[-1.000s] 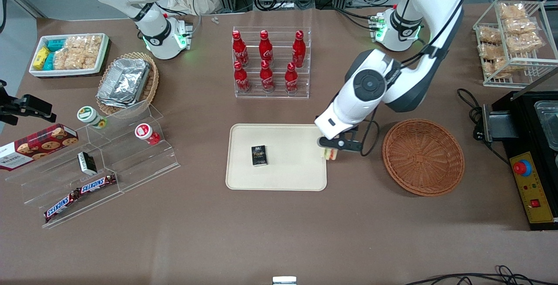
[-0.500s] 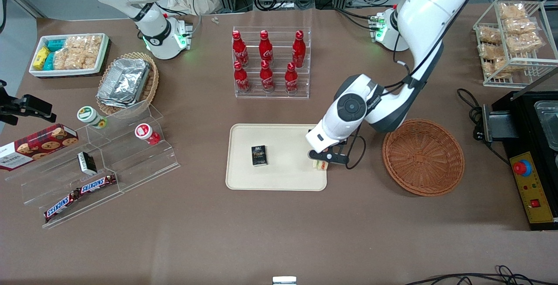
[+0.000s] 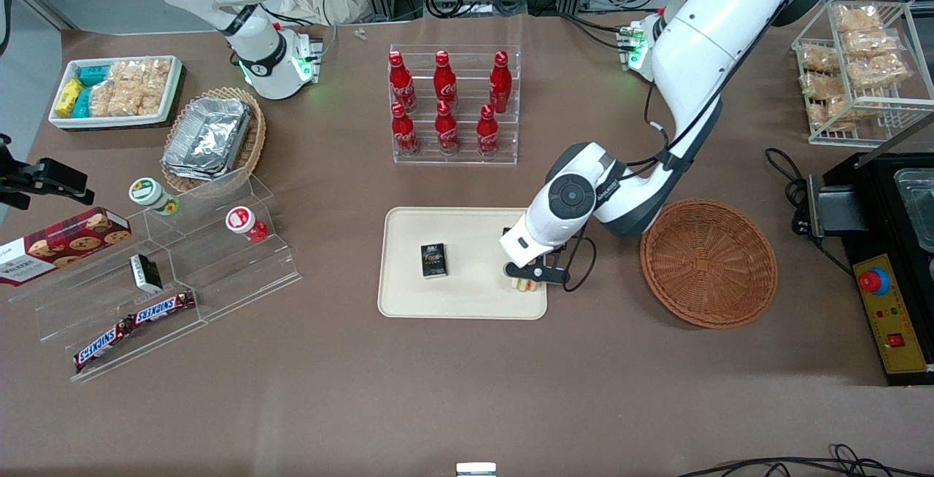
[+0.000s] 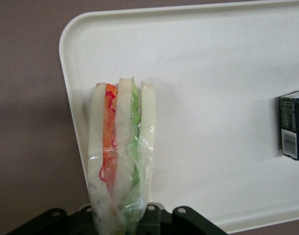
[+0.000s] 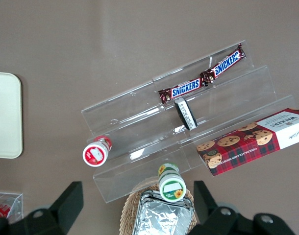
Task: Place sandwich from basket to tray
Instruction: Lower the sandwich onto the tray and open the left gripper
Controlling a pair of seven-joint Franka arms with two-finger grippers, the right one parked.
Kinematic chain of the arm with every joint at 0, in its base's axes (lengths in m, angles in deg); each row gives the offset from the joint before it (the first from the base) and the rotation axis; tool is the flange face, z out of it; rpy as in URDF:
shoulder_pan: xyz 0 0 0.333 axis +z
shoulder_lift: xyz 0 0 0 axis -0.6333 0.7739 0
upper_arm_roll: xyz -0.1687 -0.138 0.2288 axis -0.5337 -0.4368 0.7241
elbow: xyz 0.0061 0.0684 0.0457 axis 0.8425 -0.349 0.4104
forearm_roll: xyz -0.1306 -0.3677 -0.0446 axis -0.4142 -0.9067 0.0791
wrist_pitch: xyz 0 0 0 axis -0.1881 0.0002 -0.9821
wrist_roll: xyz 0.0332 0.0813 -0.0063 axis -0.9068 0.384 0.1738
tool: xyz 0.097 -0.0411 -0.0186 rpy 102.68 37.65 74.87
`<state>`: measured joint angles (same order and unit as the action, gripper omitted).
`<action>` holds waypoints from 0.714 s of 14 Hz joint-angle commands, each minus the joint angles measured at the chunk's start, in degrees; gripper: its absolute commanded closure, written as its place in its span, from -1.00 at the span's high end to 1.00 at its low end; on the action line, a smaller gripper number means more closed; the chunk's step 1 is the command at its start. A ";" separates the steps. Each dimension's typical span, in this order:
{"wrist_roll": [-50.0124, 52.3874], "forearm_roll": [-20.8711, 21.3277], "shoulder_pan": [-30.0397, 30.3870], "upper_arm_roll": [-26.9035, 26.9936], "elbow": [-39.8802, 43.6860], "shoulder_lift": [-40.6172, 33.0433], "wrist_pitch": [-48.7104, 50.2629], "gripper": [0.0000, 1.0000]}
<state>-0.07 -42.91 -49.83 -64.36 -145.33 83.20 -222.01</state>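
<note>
Hand [image 3: 527,278] grips sandwich [image 4: 121,156] w/ its tip over tray [image 4: 213,63].

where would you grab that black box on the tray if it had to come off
Across the two long edges of the black box, coming straight down from above: it lies flat on the tray, with bare tray around it. The gripper, holding the sandwich, is over the tray's basket-side edge.

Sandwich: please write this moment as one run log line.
gripper: shut on sandwich | position: above tray edge nearest basket | basket: empty | release: not yet
</note>
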 commanded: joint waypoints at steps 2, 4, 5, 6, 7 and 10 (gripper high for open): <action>3.10 2.89 -0.89 0.60 1.93 1.71 -0.36 -0.22; 3.28 4.65 -0.89 0.51 2.11 2.16 -0.45 0.08; 3.28 4.66 -0.89 0.51 2.11 2.07 -0.54 0.38; 3.54 4.57 -0.89 0.51 2.11 1.98 -0.54 0.87; 4.77 4.66 -0.71 0.51 2.11 1.98 -0.54 0.99; 5.66 3.79 -0.19 0.42 2.11 0.76 -0.02 0.99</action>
<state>3.89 -39.58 -49.80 -64.22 -144.39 84.49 -222.52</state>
